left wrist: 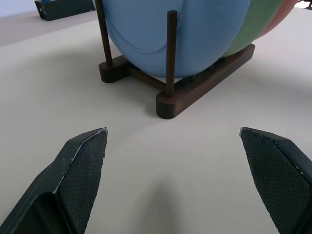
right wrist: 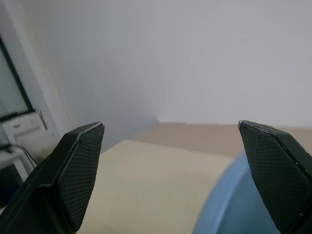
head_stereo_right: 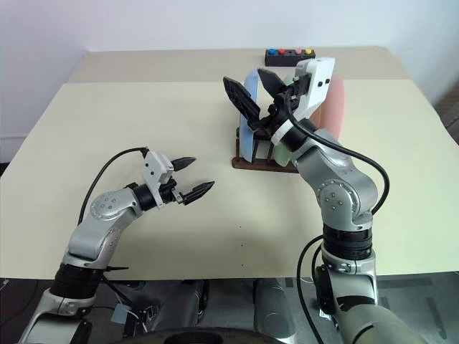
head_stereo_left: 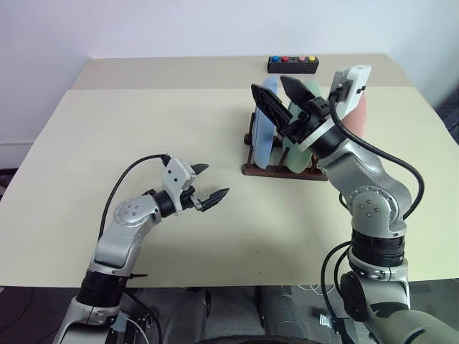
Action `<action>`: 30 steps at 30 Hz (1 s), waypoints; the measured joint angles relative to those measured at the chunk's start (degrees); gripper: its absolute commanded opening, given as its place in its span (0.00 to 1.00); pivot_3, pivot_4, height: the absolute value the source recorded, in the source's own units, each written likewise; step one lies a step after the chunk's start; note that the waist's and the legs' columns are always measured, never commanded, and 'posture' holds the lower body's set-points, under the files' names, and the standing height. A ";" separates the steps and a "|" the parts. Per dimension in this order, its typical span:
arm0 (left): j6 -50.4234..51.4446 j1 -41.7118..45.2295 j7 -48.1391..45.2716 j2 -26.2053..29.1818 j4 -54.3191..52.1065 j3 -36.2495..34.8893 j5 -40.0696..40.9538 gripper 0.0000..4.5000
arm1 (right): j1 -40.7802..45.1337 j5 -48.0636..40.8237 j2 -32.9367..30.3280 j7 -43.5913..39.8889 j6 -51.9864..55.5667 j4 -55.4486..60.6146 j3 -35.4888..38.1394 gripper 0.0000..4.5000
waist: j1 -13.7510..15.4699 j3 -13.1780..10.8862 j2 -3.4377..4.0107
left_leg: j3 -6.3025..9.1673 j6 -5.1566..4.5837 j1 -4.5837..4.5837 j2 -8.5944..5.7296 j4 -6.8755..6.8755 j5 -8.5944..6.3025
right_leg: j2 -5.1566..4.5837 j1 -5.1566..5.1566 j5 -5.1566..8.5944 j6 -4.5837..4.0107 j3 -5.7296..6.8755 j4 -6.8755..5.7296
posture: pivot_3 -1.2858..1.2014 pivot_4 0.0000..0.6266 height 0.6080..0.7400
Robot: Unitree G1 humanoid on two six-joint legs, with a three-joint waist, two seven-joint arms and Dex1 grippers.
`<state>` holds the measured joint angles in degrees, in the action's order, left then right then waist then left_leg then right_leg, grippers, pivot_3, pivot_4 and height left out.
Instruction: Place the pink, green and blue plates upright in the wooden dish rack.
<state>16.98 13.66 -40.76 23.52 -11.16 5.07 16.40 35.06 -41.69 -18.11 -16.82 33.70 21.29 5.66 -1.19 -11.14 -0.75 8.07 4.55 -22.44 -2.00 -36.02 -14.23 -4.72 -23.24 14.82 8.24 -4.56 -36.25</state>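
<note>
Right gripper above the wooden dish rack (head_stereo_left: 281, 170) (no readable writing), both grippers' jaws spread.

The wooden dish rack (left wrist: 195, 87) is showing dark, smooth, faintly glossy wood; the blue plate (left wrist: 180, 34) is looking smooth and matt; the table (head_stereo_left: 143, 129) is appearing matt beige.

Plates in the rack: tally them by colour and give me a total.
Blue plate: 1
Green plate: 1
Pink plate: 1
Total: 3 plates, all standing upright in the wooden dish rack.
</note>
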 measured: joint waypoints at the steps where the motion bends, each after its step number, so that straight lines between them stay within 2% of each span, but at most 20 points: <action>1: 0.01 -0.04 0.03 0.00 -0.28 0.00 0.01 1.00 | 0.21 0.17 -0.33 -0.28 -0.04 0.01 -0.02 0.99 | 0.00 0.00 0.00 | 0.00 0.00 0.00 0.00 0.00 0.00 | 0.00 0.00 0.00 0.00 0.00 0.00 | 0.52 0.24 1.00; 11: -0.13 -0.49 0.37 0.18 -0.74 -0.68 0.04 1.00 | 1.25 5.13 -5.06 -6.02 -4.66 1.17 -0.23 0.99 | 0.04 0.00 0.01 | 0.00 0.00 -0.01 0.00 0.01 0.00 | 0.00 0.00 0.00 0.00 0.00 0.02 | 0.52 0.24 1.00; 15: -1.10 -0.20 1.38 1.39 -0.06 -3.77 0.04 1.00 | 0.55 8.39 -12.81 -12.02 -8.40 2.57 0.61 0.99 | 0.18 0.00 0.00 | 0.00 -0.01 -0.02 0.00 0.00 0.00 | 0.00 0.02 0.00 0.00 0.02 0.06 | 0.52 0.24 1.00; 17: -1.87 -0.44 1.92 2.67 0.58 -6.06 -0.02 1.00 | -3.41 9.54 -18.17 -15.96 -10.32 2.63 3.90 0.99 | 0.49 0.00 -0.02 | 0.00 -0.03 -0.03 0.00 0.00 -0.02 | -0.02 0.10 0.01 0.01 0.03 0.16 | 0.52 0.24 1.00; 22: -3.87 -2.25 2.06 3.69 2.87 -7.78 -0.48 1.00 | -14.93 10.50 -25.34 -22.06 -13.34 -2.59 15.66 0.99 | 0.49 -0.01 -0.02 | -0.07 -0.09 -0.03 -0.01 -0.04 -0.05 | -0.05 0.12 0.01 0.02 0.01 0.19 | 0.52 0.24 1.00; 26: -5.17 -2.32 1.78 3.89 4.85 -8.16 -0.75 1.00 | -25.06 10.43 -28.05 -25.75 -15.33 -8.39 28.27 0.99 | 0.56 -0.01 -0.02 | -0.06 -0.09 0.01 0.00 -0.05 -0.05 | -0.03 0.16 0.01 0.01 0.02 0.16 | 0.52 0.24 1.00; 30: -6.17 -1.53 0.74 3.86 7.11 -7.72 -0.96 1.00 | -36.37 9.17 -28.08 -32.10 -15.49 -9.75 33.62 0.99 | 0.13 0.01 0.01 | -0.11 -0.09 0.06 0.03 -0.05 -0.05 | 0.00 0.18 0.02 0.02 -0.01 0.15 | 0.52 0.24 1.00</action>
<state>10.82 12.13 -40.01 27.38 -4.05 -2.65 15.45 -1.31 -32.53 -46.19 -48.91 18.20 11.54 39.28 -1.06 -11.13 -0.74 7.96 4.46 -22.38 -1.97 -36.07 -14.28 -4.73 -23.05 14.84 8.26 -4.57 -36.09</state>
